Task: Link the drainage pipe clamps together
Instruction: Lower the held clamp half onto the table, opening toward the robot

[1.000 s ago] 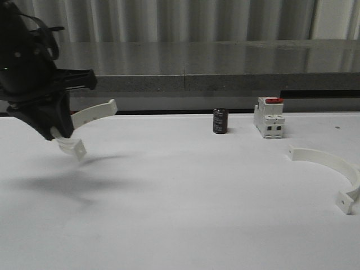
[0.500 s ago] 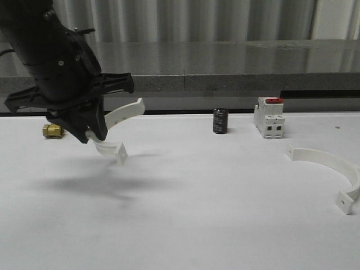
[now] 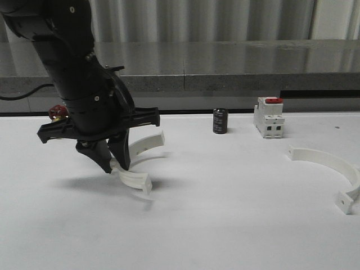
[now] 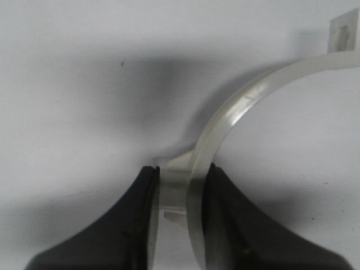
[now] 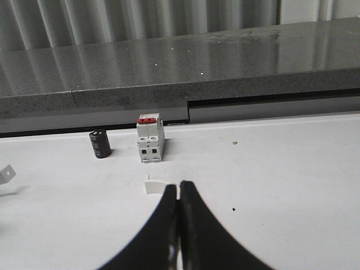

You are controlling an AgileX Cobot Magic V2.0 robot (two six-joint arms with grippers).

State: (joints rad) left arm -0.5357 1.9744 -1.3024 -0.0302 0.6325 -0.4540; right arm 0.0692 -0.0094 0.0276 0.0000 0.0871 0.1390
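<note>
Moved rightward and lower, left pincer (image 3: 115,163) pinches one clamp half (image 3: 138,163); right pincer (image 5: 179,216) pressed together.

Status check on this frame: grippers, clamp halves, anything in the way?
Left gripper shut on one clamp half, low over table. Right gripper shut, empty. Other clamp half lies far right. Black cylinder and switch behind, off the path.

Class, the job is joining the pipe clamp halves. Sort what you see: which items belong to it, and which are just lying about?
Belong: white plastic half-ring clamp held in the left gripper; second white half-ring clamp on the table.

Lying about: black cylinder; white boxy switch with red top; small brass fitting.
</note>
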